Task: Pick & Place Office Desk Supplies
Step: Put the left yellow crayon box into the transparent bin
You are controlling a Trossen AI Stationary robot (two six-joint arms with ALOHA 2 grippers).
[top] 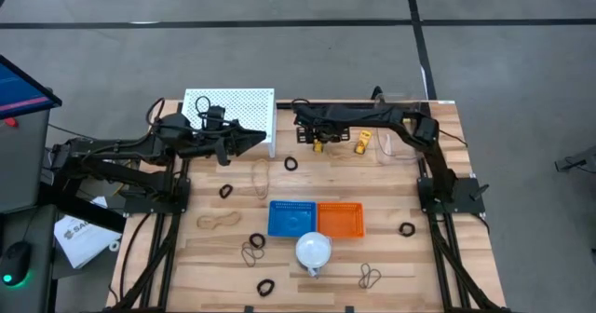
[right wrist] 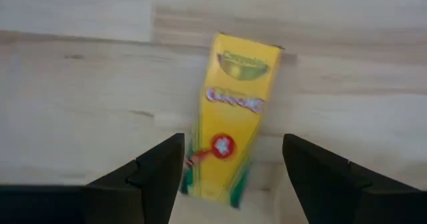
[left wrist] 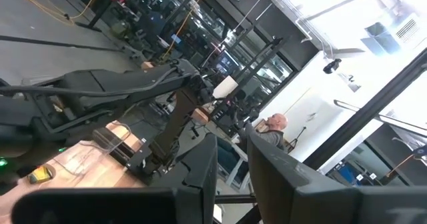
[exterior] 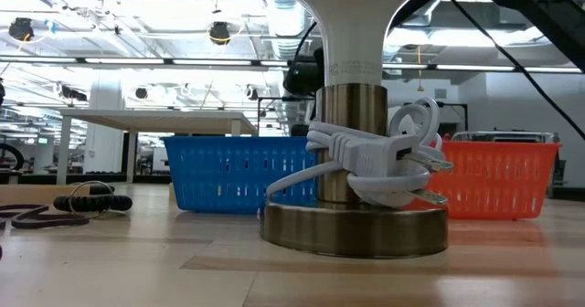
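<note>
Right gripper (right wrist: 230, 167), jaws spread wide and empty, poised directly above the small yellow cardboard crayon box (right wrist: 230, 117) lying flat on the wooden table (right wrist: 80, 97); an off-centre descent could let one fingertip nudge the box askew.

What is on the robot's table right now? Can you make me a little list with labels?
right gripper: fingers open, hovering over a yellow crayon box lying on the wood
left gripper: raised near the white perforated board, holding nothing that shows
baskets: blue basket and orange basket, side by side
lamp: white lamp beside the baskets, cord wrapped round its stem
loose bits: black rings and tan rubber bands scattered on the table
</note>
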